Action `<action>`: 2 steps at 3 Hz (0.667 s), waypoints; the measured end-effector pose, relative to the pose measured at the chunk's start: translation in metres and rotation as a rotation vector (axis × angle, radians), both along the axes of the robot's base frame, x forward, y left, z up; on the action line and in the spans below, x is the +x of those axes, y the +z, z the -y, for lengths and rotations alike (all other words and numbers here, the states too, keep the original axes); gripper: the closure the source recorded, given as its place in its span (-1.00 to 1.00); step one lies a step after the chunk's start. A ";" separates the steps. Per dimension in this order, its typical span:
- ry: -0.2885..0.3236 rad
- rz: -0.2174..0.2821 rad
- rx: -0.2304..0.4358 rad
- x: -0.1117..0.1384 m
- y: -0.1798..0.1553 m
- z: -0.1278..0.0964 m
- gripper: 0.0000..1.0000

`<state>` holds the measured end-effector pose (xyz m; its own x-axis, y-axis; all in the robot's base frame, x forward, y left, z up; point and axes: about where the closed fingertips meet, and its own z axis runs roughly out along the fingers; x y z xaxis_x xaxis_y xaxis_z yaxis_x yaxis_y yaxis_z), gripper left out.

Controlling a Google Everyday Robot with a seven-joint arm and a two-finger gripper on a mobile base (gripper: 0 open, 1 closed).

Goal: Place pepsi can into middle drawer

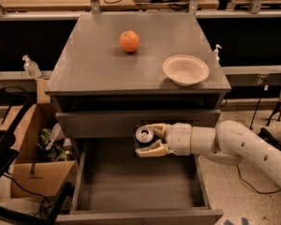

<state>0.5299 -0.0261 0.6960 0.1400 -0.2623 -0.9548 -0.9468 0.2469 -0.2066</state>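
The pepsi can [143, 136], dark blue with a silver top, is upright between the tan fingers of my gripper [149, 139]. The gripper is shut on the can and holds it above the back part of the open middle drawer [136, 185], just in front of the closed drawer front above it. The drawer is a wide grey box pulled out toward the camera, with a bare floor. My white arm [239, 146] reaches in from the right.
An orange [129, 41] and a white bowl [185, 70] sit on the cabinet top [93, 64]. A cardboard box [30, 146] with clutter stands on the floor to the left. Cables lie at the lower left and right.
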 end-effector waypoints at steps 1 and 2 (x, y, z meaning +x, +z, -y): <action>0.000 0.000 0.000 0.000 0.000 0.000 1.00; 0.053 -0.089 -0.002 0.012 -0.062 -0.036 1.00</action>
